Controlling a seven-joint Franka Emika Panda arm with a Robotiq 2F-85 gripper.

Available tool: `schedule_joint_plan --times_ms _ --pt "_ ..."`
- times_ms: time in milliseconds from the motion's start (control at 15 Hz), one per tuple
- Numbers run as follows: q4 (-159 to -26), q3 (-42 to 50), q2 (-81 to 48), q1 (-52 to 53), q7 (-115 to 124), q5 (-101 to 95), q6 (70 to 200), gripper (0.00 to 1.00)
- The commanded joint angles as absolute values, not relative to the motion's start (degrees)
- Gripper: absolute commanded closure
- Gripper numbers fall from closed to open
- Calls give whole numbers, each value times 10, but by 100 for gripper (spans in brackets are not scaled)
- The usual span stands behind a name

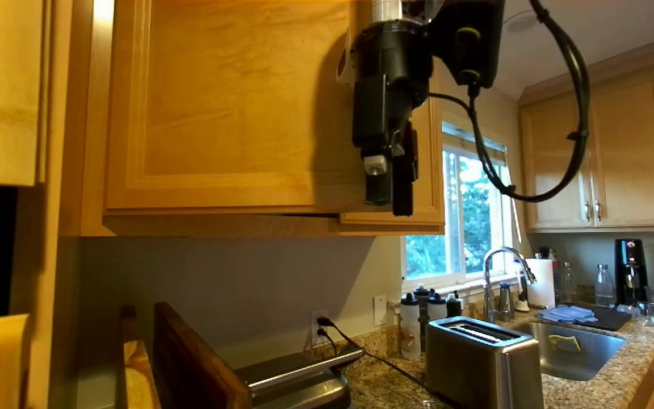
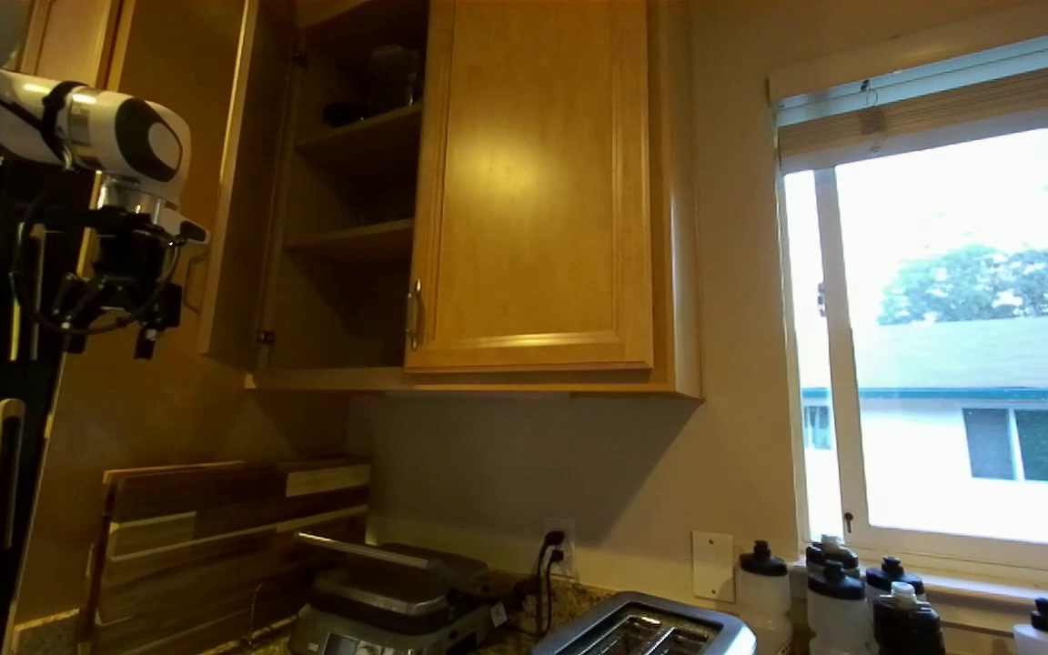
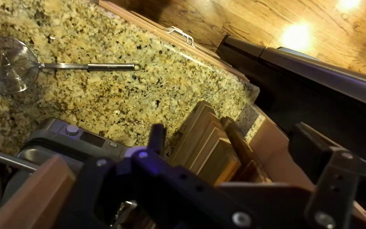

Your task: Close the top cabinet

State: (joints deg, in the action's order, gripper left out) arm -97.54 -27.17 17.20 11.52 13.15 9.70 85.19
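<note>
Pushing the swung-out door point(image 2: 246, 191) softly from its outside, toward the window point(image 2: 942, 346), should work best. The top cabinet point(image 2: 506, 200) hangs beside the window; the hand point(image 2: 110, 342) is spread wide, holding nothing.

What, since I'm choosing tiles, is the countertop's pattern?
The countertop is yellowish tan with dark speckles, clearest in the wrist view.

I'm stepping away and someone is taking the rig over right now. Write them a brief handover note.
Gripper: open, holding nothing; hangs on the outer side of the open door, apparently not touching it.
Top cabinet: on the wall beside the window.
Done: the door nearer the window is shut.
Remaining: close the open door, probably by a push on its outer face; shelves show inside.
</note>
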Motion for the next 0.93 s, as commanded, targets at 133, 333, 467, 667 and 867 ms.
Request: schedule_joint_plan --times_ms 133,333,467,667,867 --pt "-890 -233 95 126 104 61 840 0" --pt "-848 -220 60 128 105 43 835 0" --pt "-815 -215 34 130 107 27 836 0" --pt "-764 -208 -4 134 80 -2 859 0" --pt "-734 -202 -21 140 56 -47 889 0"
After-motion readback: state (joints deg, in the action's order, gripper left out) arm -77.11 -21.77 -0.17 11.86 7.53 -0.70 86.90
